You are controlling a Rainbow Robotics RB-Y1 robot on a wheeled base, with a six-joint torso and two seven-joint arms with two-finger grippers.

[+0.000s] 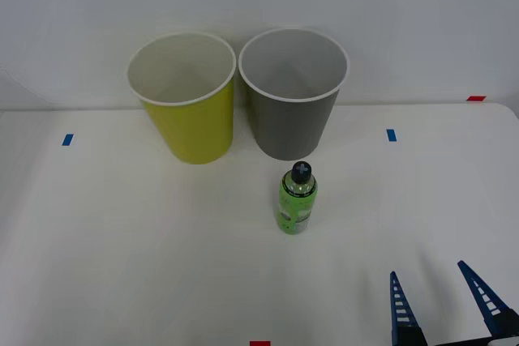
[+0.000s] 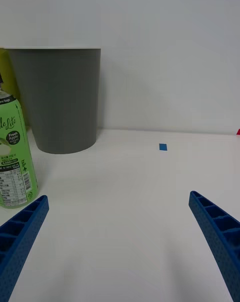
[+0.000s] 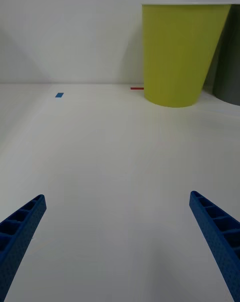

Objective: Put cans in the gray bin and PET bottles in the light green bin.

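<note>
A small PET bottle [image 1: 298, 200] with a green label and a dark cap stands upright on the white table, just in front of the gray bin [image 1: 288, 131]. The light green bin [image 1: 199, 127] stands beside the gray one, to its left. Both bins look empty. My right gripper [image 1: 428, 281] is open near the table's front edge, to the right of the bottle and nearer than it. In the right wrist view the bottle [image 2: 14, 167] stands just beyond one fingertip of the right gripper [image 2: 118, 199]. My left gripper [image 3: 117, 197] is open, facing the light green bin [image 3: 177, 51]. Cans are out of view.
Blue tape marks [image 1: 67, 139] [image 1: 392, 134] lie on the table at left and right. Red tape marks sit at the far right [image 1: 476, 98] and at the front edge [image 1: 259, 343]. A white wall rises close behind the bins.
</note>
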